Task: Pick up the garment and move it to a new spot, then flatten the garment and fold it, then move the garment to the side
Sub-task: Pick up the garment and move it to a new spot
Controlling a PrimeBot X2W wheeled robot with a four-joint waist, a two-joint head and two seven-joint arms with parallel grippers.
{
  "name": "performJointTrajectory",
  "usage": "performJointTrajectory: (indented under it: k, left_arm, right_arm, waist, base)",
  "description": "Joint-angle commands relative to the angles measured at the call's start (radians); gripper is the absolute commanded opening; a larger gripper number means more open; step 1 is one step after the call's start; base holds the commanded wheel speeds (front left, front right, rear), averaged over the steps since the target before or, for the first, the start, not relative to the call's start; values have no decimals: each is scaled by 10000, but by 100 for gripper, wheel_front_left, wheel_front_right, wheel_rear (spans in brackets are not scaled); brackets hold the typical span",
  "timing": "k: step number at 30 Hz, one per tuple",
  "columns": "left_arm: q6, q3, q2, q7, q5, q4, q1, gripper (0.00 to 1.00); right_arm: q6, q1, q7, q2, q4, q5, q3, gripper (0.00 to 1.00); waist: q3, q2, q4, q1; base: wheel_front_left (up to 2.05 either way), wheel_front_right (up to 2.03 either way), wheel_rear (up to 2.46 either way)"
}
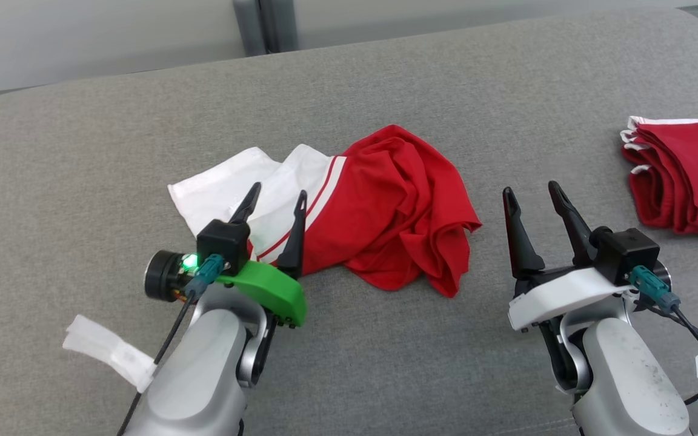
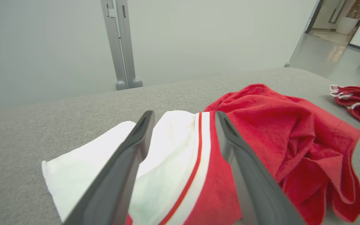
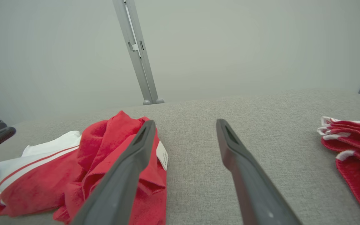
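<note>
I'm at pickup: my left tool, spread wide, hovers over the crumpled red-and-white cloth garment, my right tool equally wide beside it, so next I'd descend and pinch.

A grey woven surface spreads across the head view, its far edge curving along the top. Behind it stands a pale, frosted wall, split at top centre by a grey metal post. In the upper right of the left wrist view, a glossy floor runs to a doorway. The light is soft and even.
</note>
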Motion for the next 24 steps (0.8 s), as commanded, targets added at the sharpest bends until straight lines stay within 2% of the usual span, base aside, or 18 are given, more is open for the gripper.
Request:
performJointTrajectory:
  k: [1,11,24]
  left_arm:
    - [48,273,91,-1,116,-146,329,100]
    - [185,2241,71,-1,1128,-1193,2149,100]
    - [-44,4026,-30,-1,1851,-1982,3932,100]
  right_arm:
    - [-12,136,-28,-13,56,-75,-28,100]
    - [-12,454,-26,-14,271,-109,-76,100]
    - [-12,899,-26,-14,568,-126,-216,100]
  waist:
    - [-226,-1,310,0]
    - [-652,-1,885,0]
    - [-1089,-1,1181,0]
  base:
    - [0,0,0]
    - [0,0,0]
    - [0,0,0]
